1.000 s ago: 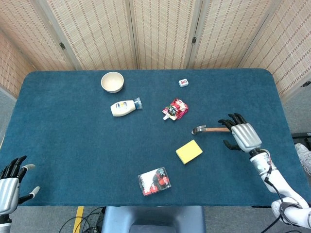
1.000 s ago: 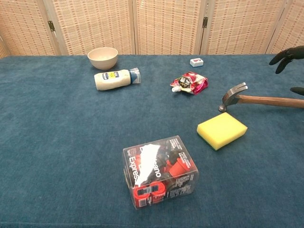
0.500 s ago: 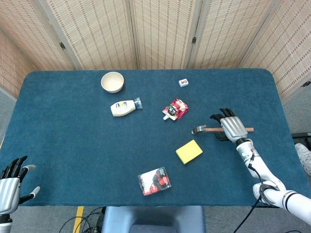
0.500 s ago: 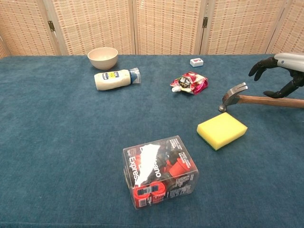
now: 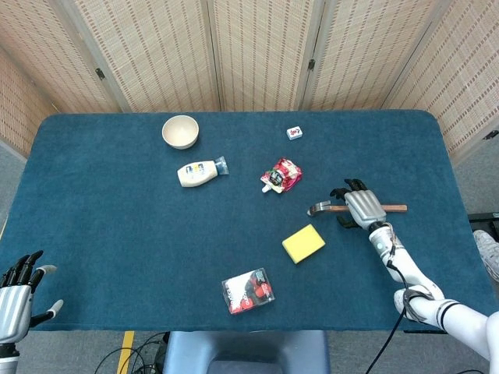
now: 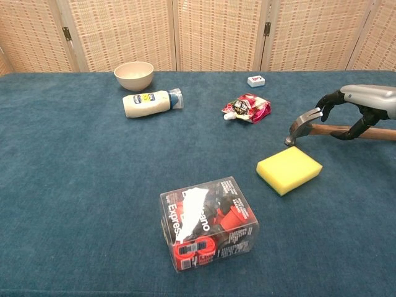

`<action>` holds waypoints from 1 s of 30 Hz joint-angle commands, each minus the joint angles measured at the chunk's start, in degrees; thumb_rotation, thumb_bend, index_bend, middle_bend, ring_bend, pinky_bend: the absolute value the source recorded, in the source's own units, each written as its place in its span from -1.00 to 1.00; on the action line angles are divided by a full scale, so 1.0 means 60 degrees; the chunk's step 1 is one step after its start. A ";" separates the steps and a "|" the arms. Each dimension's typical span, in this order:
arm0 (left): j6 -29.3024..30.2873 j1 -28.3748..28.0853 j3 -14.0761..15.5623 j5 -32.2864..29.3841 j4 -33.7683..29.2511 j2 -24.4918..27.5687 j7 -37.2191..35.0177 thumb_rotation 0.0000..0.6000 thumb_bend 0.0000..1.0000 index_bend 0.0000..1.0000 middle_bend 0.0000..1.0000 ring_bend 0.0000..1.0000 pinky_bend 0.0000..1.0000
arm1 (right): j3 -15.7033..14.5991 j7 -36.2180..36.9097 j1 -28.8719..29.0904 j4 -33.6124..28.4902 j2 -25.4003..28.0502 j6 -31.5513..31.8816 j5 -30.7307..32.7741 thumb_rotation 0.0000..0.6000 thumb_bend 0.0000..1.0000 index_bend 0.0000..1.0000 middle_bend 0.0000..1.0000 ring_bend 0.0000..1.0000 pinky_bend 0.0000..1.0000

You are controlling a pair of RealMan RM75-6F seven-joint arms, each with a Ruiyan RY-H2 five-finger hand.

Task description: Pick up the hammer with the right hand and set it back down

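Note:
The hammer (image 5: 320,208) lies flat on the blue table right of centre, metal head (image 6: 304,124) to the left and wooden handle running right. My right hand (image 5: 362,208) hovers over the handle just behind the head. Its fingers (image 6: 326,101) arch over the far side and the thumb reaches down on the near side, not closed around the wood. In the chest view the right hand (image 6: 364,99) sits at the right edge. My left hand (image 5: 17,290) is at the near left corner, over the table edge, fingers spread and holding nothing.
A yellow sponge (image 5: 303,243) lies just in front of the hammer head. A red pouch (image 5: 281,174) and a small white box (image 5: 294,132) lie behind it. A clear red carton (image 5: 248,291) stands near the front. A bottle (image 5: 199,172) and a bowl (image 5: 180,131) are at back left.
My right hand has moved left along the handle, from its far end to just behind the head, and its fingers now arch over the wood. The hammer has not moved.

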 commanded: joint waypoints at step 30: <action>-0.0044 0.0024 -0.0018 -0.0095 0.0288 -0.0100 -0.0214 1.00 -0.60 -0.32 -0.73 -0.77 -0.57 | -0.0181 -0.0163 0.0313 0.0925 -0.0714 -0.0491 0.0254 1.00 -0.04 -0.21 -0.12 -0.82 -0.91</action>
